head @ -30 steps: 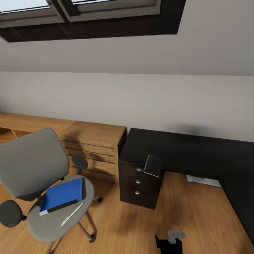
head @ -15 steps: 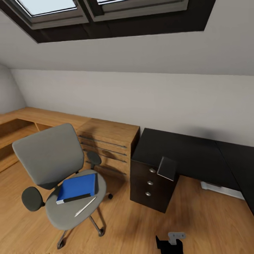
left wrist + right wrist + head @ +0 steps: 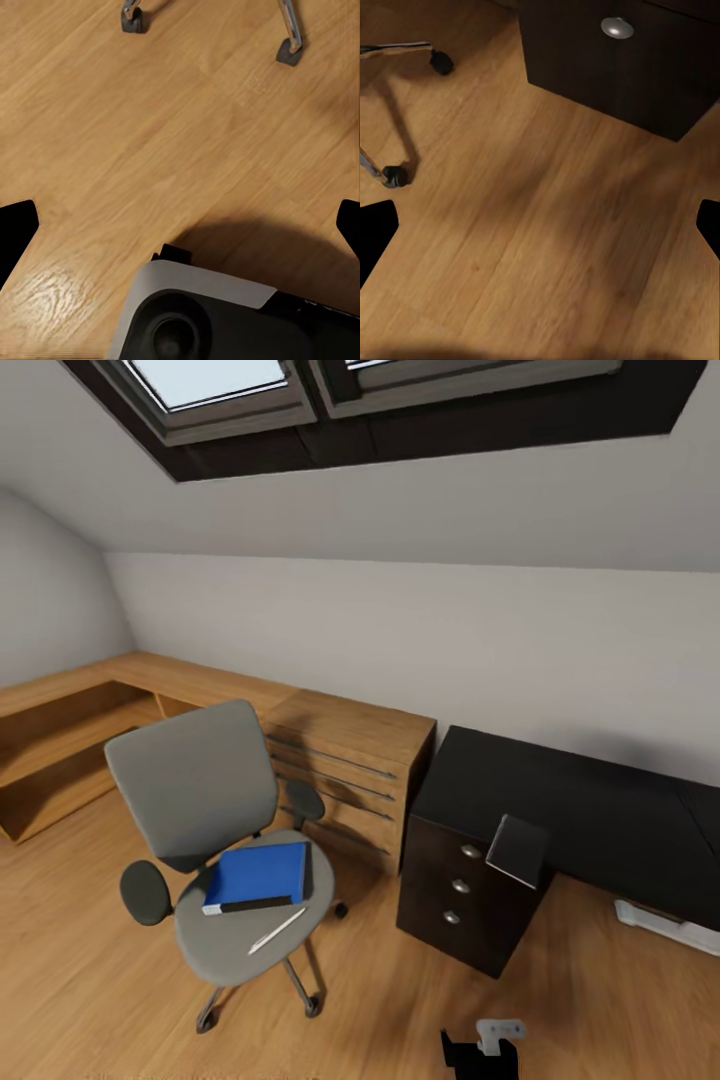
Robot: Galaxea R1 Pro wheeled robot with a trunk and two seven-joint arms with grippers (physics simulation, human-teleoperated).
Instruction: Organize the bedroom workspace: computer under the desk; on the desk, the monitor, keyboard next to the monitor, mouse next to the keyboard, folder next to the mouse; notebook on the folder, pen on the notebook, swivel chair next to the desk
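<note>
The grey swivel chair (image 3: 195,790) stands on the wood floor, left of the black desk (image 3: 570,800). On its seat lies the blue folder (image 3: 258,872), with the pale pen (image 3: 277,930) just in front of it. A small black notebook (image 3: 517,850) rests on the desk's near corner, above the drawer unit (image 3: 455,895), and overhangs the edge. My left gripper (image 3: 180,225) is open above the floor near the chair's castors (image 3: 289,51). My right gripper (image 3: 540,229) is open over bare floor, with a silver drawer knob (image 3: 617,28) ahead of it.
A light wooden dresser (image 3: 350,770) stands between chair and desk, and a low wooden bench (image 3: 70,730) runs along the left wall. A white flat object (image 3: 665,925) lies on the floor under the desk. The ceiling slopes, with skylights (image 3: 250,385). My base (image 3: 225,315) is below the left gripper.
The whole head view has shifted, so chair, dresser and desk now sit further right and the left wall shows. The things themselves have not moved.
</note>
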